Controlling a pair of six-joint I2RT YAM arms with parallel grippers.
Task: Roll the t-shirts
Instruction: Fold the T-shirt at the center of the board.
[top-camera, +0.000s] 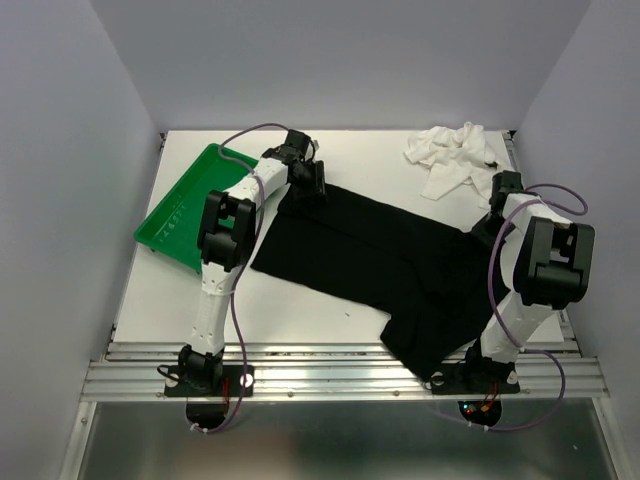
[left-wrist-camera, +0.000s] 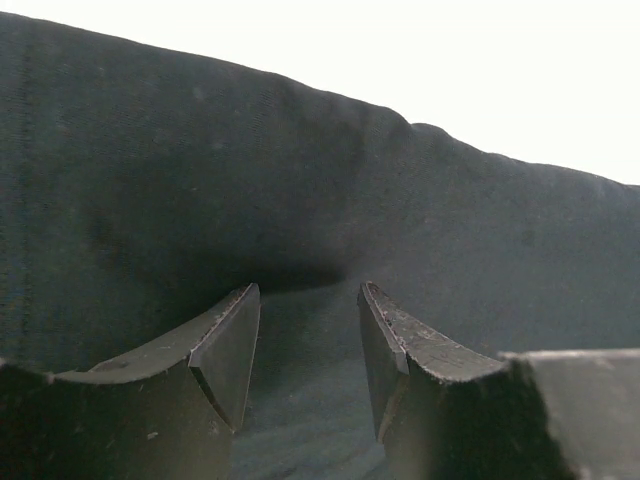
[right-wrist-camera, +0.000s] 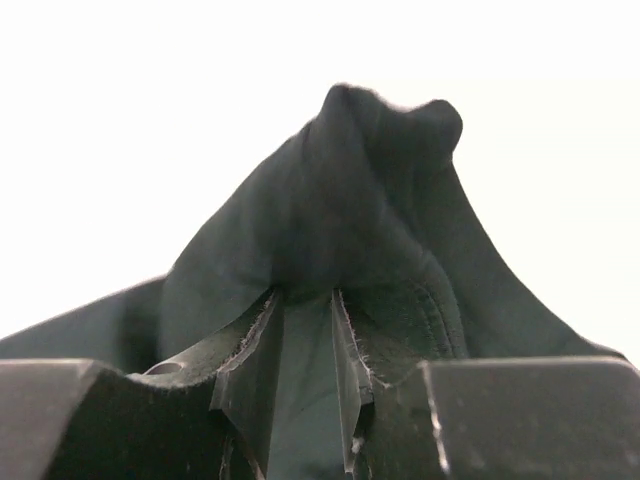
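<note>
The black t-shirt (top-camera: 370, 250) lies spread flat across the middle of the table, with one end hanging toward the near edge. My left gripper (top-camera: 312, 185) rests on its far left corner. In the left wrist view the left gripper (left-wrist-camera: 307, 300) is open, its jaws apart with flat black cloth (left-wrist-camera: 200, 180) under and between them. My right gripper (top-camera: 497, 207) is at the shirt's right edge. In the right wrist view the right gripper (right-wrist-camera: 303, 300) is nearly closed on a fold, and the black cloth (right-wrist-camera: 370, 190) bunches into a peak ahead of the tips. The white t-shirt (top-camera: 452, 155) lies crumpled at the back right.
A green tray (top-camera: 185, 210) sits tilted at the table's left side, close beside the left arm. A metal rail (top-camera: 340, 365) runs along the near edge between the two arm bases. White walls close in the table at the back and both sides.
</note>
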